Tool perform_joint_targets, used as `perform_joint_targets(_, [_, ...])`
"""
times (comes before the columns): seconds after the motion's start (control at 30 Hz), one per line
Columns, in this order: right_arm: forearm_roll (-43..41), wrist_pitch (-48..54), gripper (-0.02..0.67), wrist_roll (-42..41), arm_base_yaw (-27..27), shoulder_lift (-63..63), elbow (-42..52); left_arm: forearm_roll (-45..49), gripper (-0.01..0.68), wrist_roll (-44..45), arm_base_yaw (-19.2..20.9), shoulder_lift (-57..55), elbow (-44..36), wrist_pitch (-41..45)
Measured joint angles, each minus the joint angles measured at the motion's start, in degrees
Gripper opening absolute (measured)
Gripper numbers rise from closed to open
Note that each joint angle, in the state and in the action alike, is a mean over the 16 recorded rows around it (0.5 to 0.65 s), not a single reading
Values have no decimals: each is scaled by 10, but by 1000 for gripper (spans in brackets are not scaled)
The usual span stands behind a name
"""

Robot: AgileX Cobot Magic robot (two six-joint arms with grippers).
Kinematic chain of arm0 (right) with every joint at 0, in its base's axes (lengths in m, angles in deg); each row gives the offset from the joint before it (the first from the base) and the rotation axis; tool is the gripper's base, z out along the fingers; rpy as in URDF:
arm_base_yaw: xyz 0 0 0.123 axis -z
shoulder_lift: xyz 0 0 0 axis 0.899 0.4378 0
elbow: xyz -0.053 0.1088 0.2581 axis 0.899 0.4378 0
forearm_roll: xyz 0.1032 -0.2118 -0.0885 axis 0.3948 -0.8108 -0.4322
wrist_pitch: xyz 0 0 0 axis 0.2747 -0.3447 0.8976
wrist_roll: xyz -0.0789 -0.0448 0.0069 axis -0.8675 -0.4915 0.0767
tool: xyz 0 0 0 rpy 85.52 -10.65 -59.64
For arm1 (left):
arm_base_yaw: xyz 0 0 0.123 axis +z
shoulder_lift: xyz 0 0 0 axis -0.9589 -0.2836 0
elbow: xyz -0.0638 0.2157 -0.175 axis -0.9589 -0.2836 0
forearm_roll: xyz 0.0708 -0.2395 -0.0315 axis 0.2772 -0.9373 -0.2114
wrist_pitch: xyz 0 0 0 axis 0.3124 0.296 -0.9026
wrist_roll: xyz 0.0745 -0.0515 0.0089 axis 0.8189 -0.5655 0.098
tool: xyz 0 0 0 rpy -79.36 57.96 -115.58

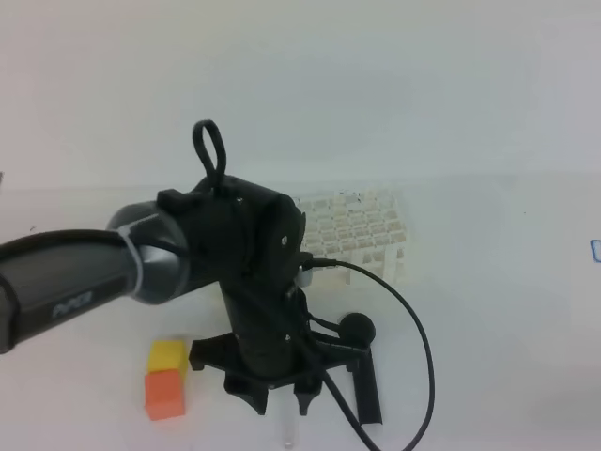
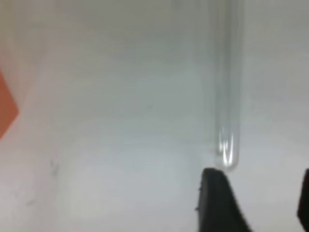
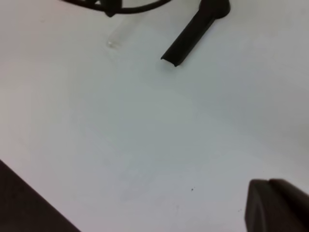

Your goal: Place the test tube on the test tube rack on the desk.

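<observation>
At nine o'clock in the high view we see the left arm [image 1: 66,282] come in from the edge and bend down over the middle of the desk [image 1: 507,310]. Toward seven o'clock an orange block [image 1: 164,394] lies on the white top with a yellow block [image 1: 169,355] touching its far side. Right of them, near six o'clock, the left gripper [image 1: 281,402] hangs low over the desk with its two fingers apart and nothing between them. The test tube [image 1: 289,434] lies flat just below the fingertips, faint against the white.

In the left wrist view we see the test tube [image 2: 228,96] run down from twelve o'clock to its rounded end, which stops just short of one dark fingertip [image 2: 217,203]; the other fingertip shows only at the far right edge.

Further right in the high view, the black round-headed stick tool [image 1: 364,371] lies near five o'clock, beside the gripper. The test tube rack [image 1: 362,235] stands behind the wrist, toward one o'clock from the gripper, well apart from the tube.

From the right wrist view we see the tube [image 3: 120,36] at eleven o'clock and the stick tool [image 3: 195,31] at one o'clock. Only one dark part of the right gripper [image 3: 275,205] shows at five o'clock; we cannot tell how its fingers stand.
</observation>
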Motion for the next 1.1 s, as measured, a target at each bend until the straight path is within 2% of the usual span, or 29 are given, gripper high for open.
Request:
perform_joint_targets(0.1, [7, 8, -1, -5, -5, 0, 0, -1, 383, -3, -1, -17, 0, -8])
perform_joint_targets(0.2, [12, 15, -1, -10, -10, 0, 0, -2, 411, -5, -1, -32, 0, -18])
perform_joint_targets(0.67, [19, 29, -1, -18, -17, 0, 0, -6, 410, -14, -1, -83, 0, -43])
perform_joint_targets(0.77, [21, 32, -1, -18, -18, 0, 0, -5, 374, -18, -1, -90, 0, -45])
perform_joint_targets(1.1, [24, 47, -1, -19, -19, 0, 0, -1, 118, 0, -1, -105, 0, -54])
